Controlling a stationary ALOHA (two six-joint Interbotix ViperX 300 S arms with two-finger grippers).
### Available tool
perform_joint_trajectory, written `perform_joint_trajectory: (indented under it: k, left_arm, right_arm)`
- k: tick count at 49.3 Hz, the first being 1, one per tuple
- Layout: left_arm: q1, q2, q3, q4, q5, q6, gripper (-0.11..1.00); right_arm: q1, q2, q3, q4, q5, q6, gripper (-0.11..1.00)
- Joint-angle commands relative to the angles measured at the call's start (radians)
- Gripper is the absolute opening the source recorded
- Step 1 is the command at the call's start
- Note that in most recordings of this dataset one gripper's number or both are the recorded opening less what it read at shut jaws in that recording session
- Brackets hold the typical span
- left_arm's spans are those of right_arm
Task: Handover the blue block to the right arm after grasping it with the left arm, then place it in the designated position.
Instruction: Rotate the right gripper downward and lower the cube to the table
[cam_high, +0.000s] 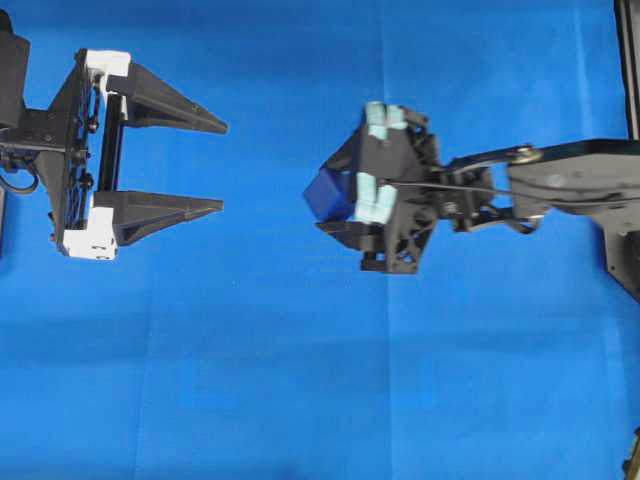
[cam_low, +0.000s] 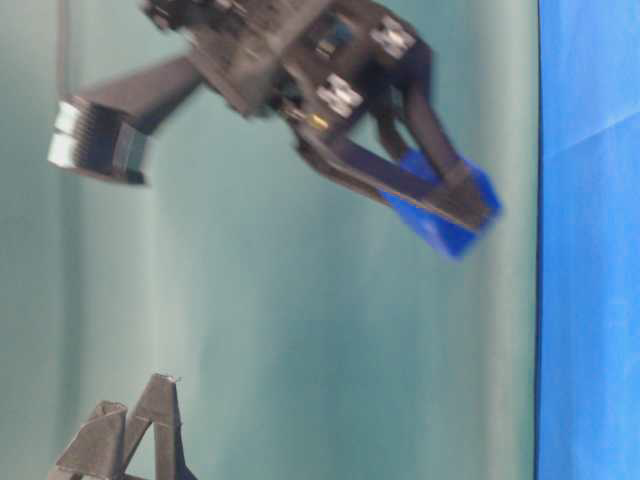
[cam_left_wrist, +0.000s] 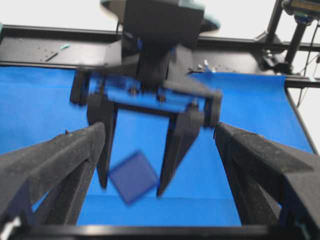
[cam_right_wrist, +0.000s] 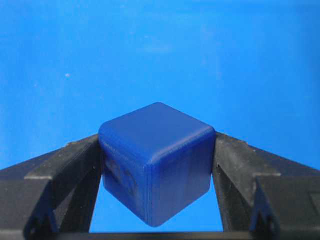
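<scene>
Right gripper (cam_high: 335, 205), centre-right of the overhead frame, is clamped on the blue block (cam_high: 327, 194), held clear above the blue surface (cam_high: 300, 380). Left gripper (cam_high: 222, 166), at upper left, has its fingers spread apart, holding nothing, well apart from the block.

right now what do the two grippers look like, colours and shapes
The left gripper has a black frame with white plastic blocks at both ends and two long, tapered, matte black fingers with a grainy surface. The right gripper is all black, an open skeletal frame with screws, pale teal padded strips wrapped on its upper parts, and a thin cable running back along its black arm.
</scene>
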Motion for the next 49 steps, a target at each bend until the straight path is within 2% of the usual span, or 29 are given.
perform_joint_trajectory:
  k: [1,10,32,49]
  left_arm:
    - [0.002,-0.020,-0.018,0.000,-0.006,0.000,0.93]
    - [0.002,-0.018,-0.020,0.000,-0.006,0.003,0.93]
    - [0.005,-0.020,-0.015,0.000,-0.006,0.003,0.93]
    - [0.005,-0.018,-0.015,0.000,-0.006,0.003,0.93]
  right_arm:
    - [-0.008,0.037,-0.028,0.000,-0.069,0.006,0.56]
    - [-0.037,0.155,-0.046,0.000,-0.170,0.021,0.56]
    - [-0.083,0.341,-0.103,-0.005,-0.296,0.021,0.56]
    - [-0.103,0.373,-0.104,-0.006,-0.314,0.018,0.56]
